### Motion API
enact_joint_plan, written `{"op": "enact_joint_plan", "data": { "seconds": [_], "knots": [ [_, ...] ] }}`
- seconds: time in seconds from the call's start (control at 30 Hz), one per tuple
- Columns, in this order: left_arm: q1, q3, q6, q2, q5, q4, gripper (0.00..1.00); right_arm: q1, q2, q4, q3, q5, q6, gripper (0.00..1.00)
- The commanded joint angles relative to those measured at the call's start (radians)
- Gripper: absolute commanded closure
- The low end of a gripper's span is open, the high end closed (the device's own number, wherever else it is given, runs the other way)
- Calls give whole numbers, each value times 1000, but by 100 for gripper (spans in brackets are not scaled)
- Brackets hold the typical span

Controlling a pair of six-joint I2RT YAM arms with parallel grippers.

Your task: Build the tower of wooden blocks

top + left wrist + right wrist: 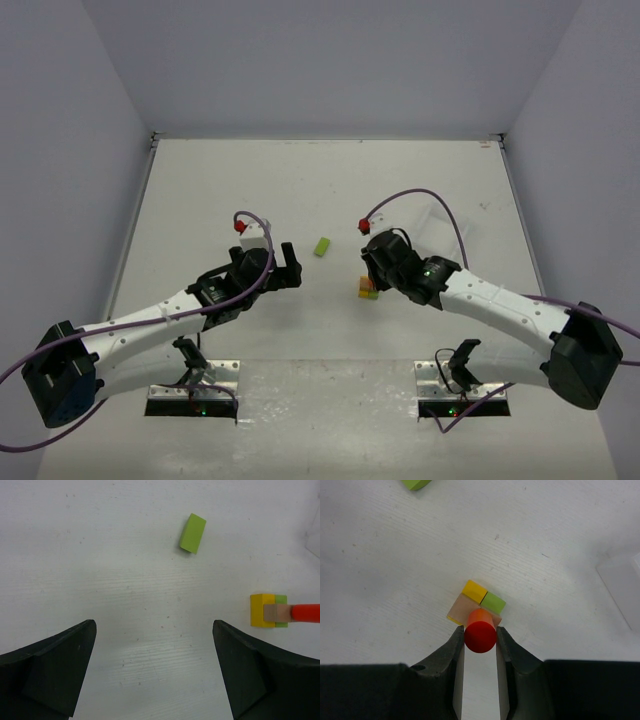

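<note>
While the white table (pixel 330 180) fills most of every view, the two arms reach inward over it from its near edge. The left arm (pixel 150 320) slants up from the lower left and the right arm (pixel 500 300) from the lower right. A pale white tray (pixel 619 582) lies on the table to the right of the work, well apart from the blocks.

The left gripper (pixel 288 265) hangs over bare table with its jaws spread wide and nothing between them. Its wrist view shows only the table surface between the two dark fingers (pixel 55 670). The right gripper (pixel 480 632) is clamped on a red-orange cylinder (pixel 480 636), one finger pressed to each side of it.

The tower (pixel 368 290) stands just under the right gripper, near the middle of the table and to the right of the left gripper. At its base a yellow block (pixel 475 591) and a lime green block (pixel 493 602) sit side by side, touching. A tan block (pixel 462 611) lies across the top of them. The held cylinder is upright over that tan block, and in the left wrist view its lower end appears to meet it.

A loose lime green block (pixel 192 533) lies flat by itself on the table, beyond the gap between the two grippers and apart from the tower.
</note>
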Motion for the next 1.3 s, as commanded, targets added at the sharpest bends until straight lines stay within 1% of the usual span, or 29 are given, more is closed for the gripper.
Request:
{"op": "enact_joint_plan", "data": {
  "seconds": [0.0,0.87,0.97,1.17,1.27],
  "knots": [
    [11,22,-8,-21,-11,22,0,8,10,43,51,6,-3,98],
    [14,22,-4,-12,-5,23,0,8,46,41,60,-11,7,95],
    [12,22,-3,-9,-5,23,0,8,46,38,60,-11,11,94],
    [13,22,-4,-4,-6,25,0,8,43,30,62,-7,17,88],
    [14,21,-3,-1,-7,25,0,8,48,27,62,-2,20,87]
  ]
}}
